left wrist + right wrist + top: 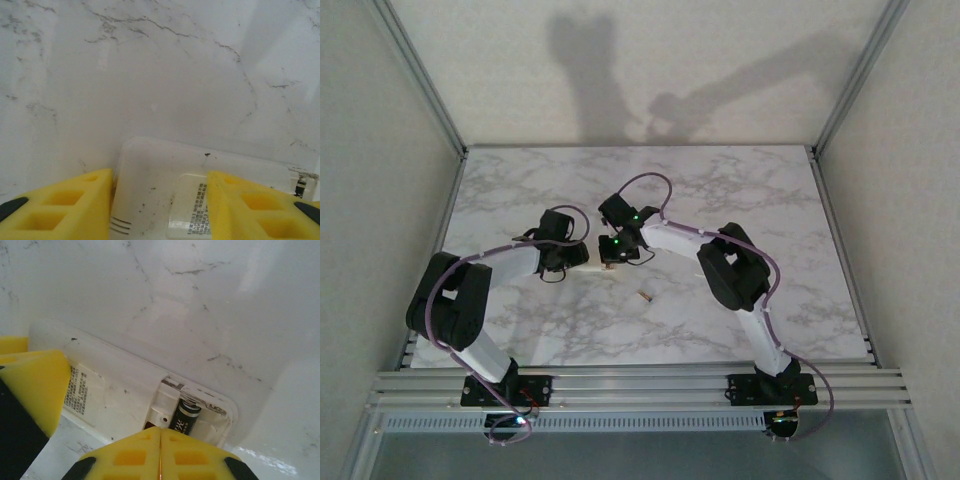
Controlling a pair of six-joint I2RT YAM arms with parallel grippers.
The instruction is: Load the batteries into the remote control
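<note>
On the table (770, 200), a white remote (125, 385) lies under the half-open left gripper (159, 176), which straddles one end, apparently unclamped. Just ahead of the shut, empty right gripper (160, 432) sits a dark battery (186, 416) in its bay; a skewed push could pop it free.

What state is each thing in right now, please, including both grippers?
remote: label side up on the table, battery compartment open.
dark battery: lying in the battery compartment.
loose battery: lying on the table, apart from both grippers.
right gripper: shut, empty, tips by the dark battery.
left gripper: jaws apart at the remote's end, grip unclear.
</note>
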